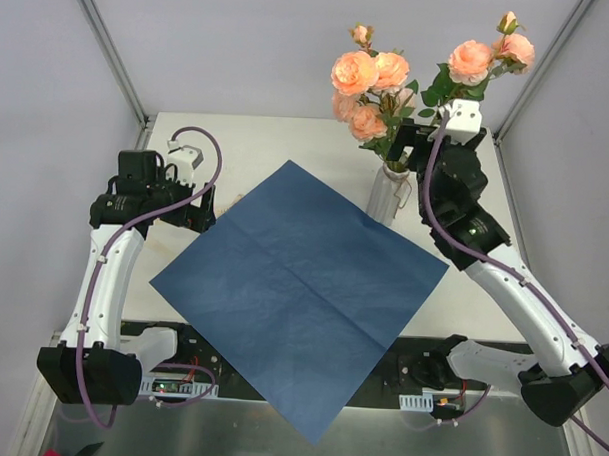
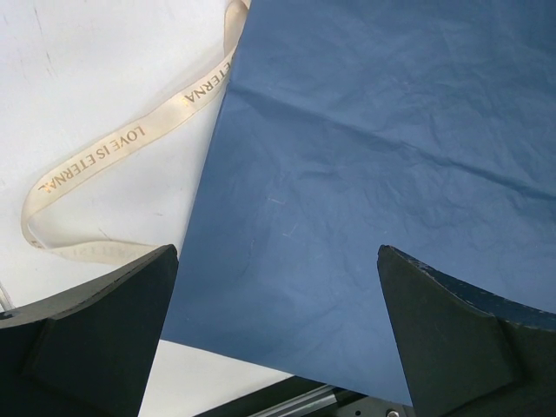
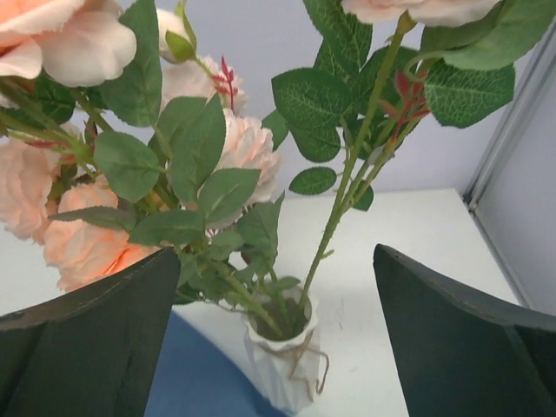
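Blue paper sheet (image 1: 297, 288) lies diamond-wise on the worktop (image 1: 238, 136), rose vase (image 1: 388, 196) at its far-right edge (right end effector (image 1: 412, 152) just beside the stems).

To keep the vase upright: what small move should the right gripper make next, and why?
Probably a slow advance toward the long rose stem: the right gripper is open, holds nothing, and that stem rises from the white vase straight ahead.
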`<action>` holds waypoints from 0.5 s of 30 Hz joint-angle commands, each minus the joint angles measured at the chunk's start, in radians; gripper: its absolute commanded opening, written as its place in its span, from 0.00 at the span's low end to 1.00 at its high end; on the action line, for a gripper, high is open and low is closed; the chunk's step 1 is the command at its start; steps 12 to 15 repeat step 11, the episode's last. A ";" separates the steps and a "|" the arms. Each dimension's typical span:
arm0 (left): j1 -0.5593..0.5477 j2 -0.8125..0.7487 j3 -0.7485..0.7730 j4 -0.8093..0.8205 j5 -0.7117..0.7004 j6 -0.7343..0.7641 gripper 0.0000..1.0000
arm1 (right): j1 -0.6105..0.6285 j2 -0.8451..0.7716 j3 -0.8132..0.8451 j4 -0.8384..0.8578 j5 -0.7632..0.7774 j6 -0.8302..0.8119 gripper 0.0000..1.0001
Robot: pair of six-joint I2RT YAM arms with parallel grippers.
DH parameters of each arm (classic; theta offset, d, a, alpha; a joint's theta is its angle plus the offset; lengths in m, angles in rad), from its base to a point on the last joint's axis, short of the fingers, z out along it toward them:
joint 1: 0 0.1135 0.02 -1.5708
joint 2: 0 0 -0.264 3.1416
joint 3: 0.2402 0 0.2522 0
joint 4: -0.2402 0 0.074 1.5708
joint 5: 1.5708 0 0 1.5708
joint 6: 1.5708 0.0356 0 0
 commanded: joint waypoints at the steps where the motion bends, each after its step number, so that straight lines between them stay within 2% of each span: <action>1: 0.005 -0.023 -0.002 0.022 0.029 0.003 0.99 | 0.005 0.002 0.123 -0.428 0.004 0.185 0.96; 6: 0.005 -0.026 0.000 0.023 0.027 0.000 0.99 | 0.010 -0.103 0.022 -0.425 -0.056 0.197 0.96; 15: 0.006 -0.026 -0.003 0.028 0.014 0.000 0.99 | 0.010 -0.130 0.002 -0.471 -0.067 0.192 0.96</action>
